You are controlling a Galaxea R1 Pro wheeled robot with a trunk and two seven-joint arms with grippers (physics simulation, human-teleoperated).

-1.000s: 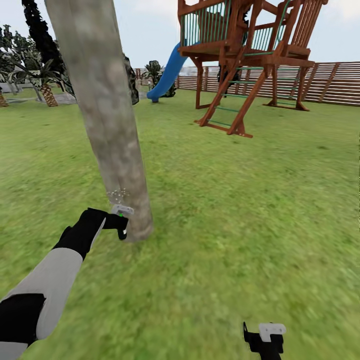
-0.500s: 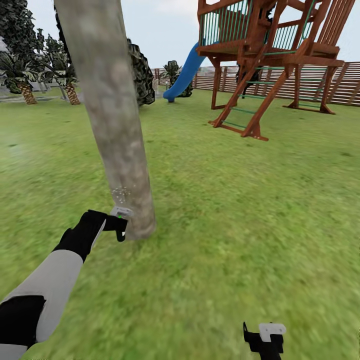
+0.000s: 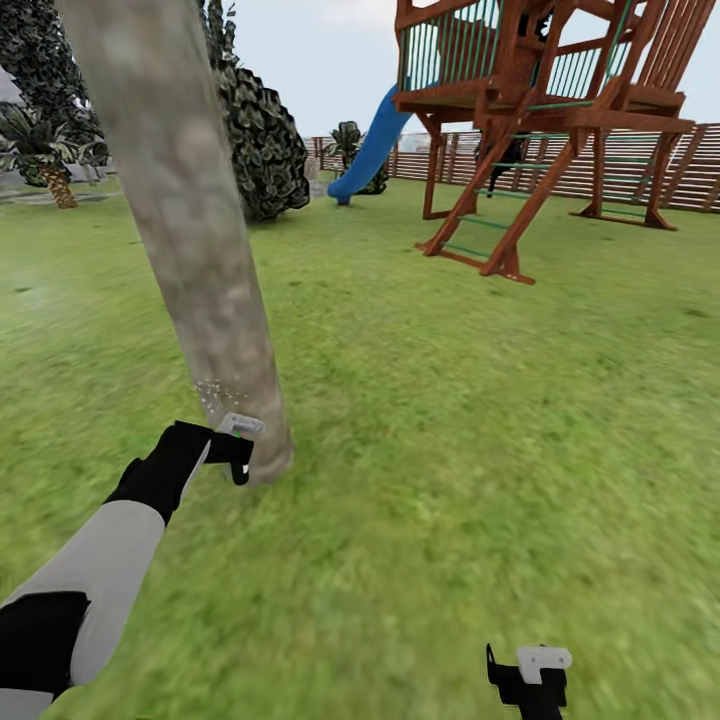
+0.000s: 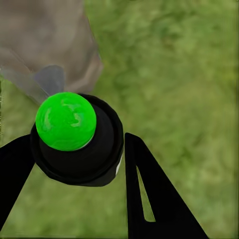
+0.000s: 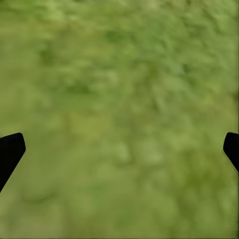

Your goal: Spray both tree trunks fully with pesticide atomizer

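Green lawn fills the frame, with a wooden fence at upper right. The left gripper squeezes the atomizer by the tree trunk at left, where pesticide specks float. The right gripper, wide open and empty, hangs over grass at the bottom.

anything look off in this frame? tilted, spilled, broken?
Nothing broken or spilled. The trunk leans, its top toward the view's left. Pesticide specks sit low on it, just above the atomizer clamped in the left gripper. The right gripper hangs open over grass.
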